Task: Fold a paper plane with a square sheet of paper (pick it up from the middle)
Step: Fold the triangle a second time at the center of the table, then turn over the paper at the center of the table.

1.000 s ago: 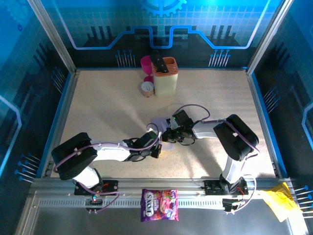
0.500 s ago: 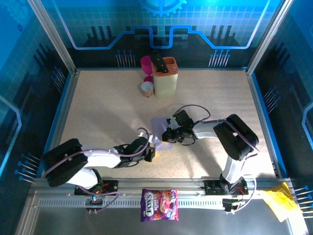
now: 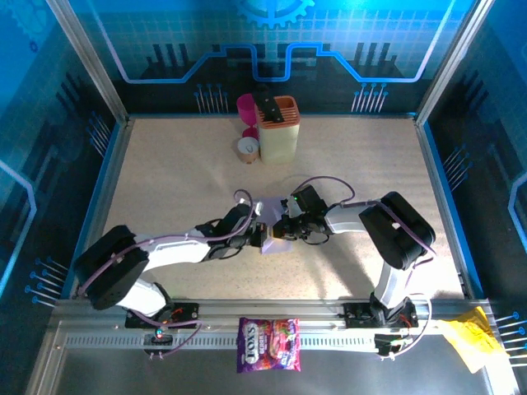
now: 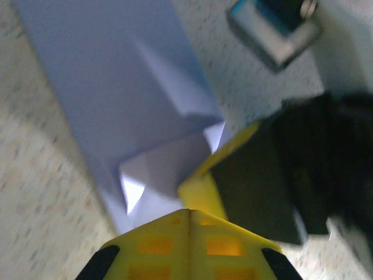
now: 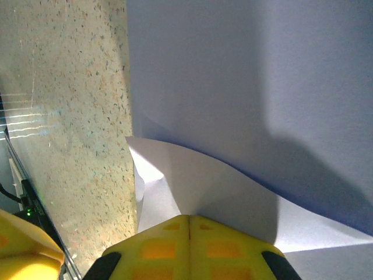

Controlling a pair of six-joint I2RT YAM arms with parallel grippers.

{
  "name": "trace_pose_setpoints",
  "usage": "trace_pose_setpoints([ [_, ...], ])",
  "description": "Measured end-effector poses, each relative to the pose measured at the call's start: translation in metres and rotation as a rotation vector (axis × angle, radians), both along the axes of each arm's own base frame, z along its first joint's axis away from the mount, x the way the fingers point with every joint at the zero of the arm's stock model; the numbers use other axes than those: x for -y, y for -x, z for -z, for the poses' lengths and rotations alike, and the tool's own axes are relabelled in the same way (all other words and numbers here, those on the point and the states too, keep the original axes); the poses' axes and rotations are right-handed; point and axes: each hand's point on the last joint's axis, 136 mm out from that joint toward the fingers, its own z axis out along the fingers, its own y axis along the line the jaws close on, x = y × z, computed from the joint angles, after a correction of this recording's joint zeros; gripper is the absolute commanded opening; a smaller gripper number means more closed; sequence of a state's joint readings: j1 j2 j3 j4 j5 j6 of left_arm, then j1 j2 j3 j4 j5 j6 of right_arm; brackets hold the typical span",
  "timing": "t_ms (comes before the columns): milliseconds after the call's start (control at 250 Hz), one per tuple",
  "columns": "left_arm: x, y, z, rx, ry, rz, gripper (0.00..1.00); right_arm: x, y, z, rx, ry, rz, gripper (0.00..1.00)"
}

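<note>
Both sets of jaws together: left gripper (image 4: 189, 213) raised, right gripper (image 5: 189, 219) pressing square sheet of paper (image 4: 116, 87). We judge creasing underway; next we slide along fold.

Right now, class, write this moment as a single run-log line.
stage: folding | square sheet of paper: partly folded, on table | left gripper: shut, above folded flap | right gripper: shut, pinching raised fold

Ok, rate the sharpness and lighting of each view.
Top external: sharp and evenly lit. Left wrist: blurred throughout, the sheet of paper soft-edged. Right wrist: crisp speckle on the table, a broad shadow across the sheet, faint glare streaks at the left edge.
</note>
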State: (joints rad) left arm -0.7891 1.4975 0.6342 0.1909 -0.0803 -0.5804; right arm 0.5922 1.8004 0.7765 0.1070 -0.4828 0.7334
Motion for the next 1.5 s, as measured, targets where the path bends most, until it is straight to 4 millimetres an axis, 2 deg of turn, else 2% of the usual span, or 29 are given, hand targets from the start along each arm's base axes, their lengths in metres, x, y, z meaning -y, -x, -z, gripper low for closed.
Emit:
trace_pose_setpoints([
  [152, 0.005, -0.016, 0.011, -0.011, -0.012, 0.003, 0.0, 0.0, 0.0, 0.0, -0.003, -0.004, 0.0, 0.0],
  [587, -0.005, -0.02, 0.044, -0.066, -0.059, -0.014, 0.0, -0.001, 0.0, -0.002, -0.015, -0.007, -0.005, 0.0],
  [787, -0.003, -0.021, 0.044, -0.055, -0.042, -0.009, 0.0, 0.009, 0.004, -0.011, 0.0, 0.039, -0.017, 0.3],
  [887, -0.003, -0.021, 0.045, -0.046, -0.034, -0.01, 0.0, 0.022, 0.003, -0.028, 0.039, 0.07, 0.0, 0.37],
  [987, -0.003, -0.02, 0.045, -0.036, -0.024, -0.01, 0.0, 0.041, 0.004, -0.04, 0.079, 0.09, 0.037, 0.39],
  [1075, -0.003, -0.02, 0.045, -0.031, -0.02, -0.01, 0.0, 0.06, 0.011, -0.034, 0.067, 0.126, 0.069, 0.39],
  [1202, -0.003, -0.02, 0.045, -0.026, -0.015, -0.01, 0.0, 0.078, 0.027, -0.013, 0.006, 0.185, 0.086, 0.39],
  [1502, -0.004, -0.02, 0.045, -0.019, -0.009, -0.01, 0.0, 0.075, 0.027, -0.008, -0.028, 0.209, 0.086, 0.38],
])
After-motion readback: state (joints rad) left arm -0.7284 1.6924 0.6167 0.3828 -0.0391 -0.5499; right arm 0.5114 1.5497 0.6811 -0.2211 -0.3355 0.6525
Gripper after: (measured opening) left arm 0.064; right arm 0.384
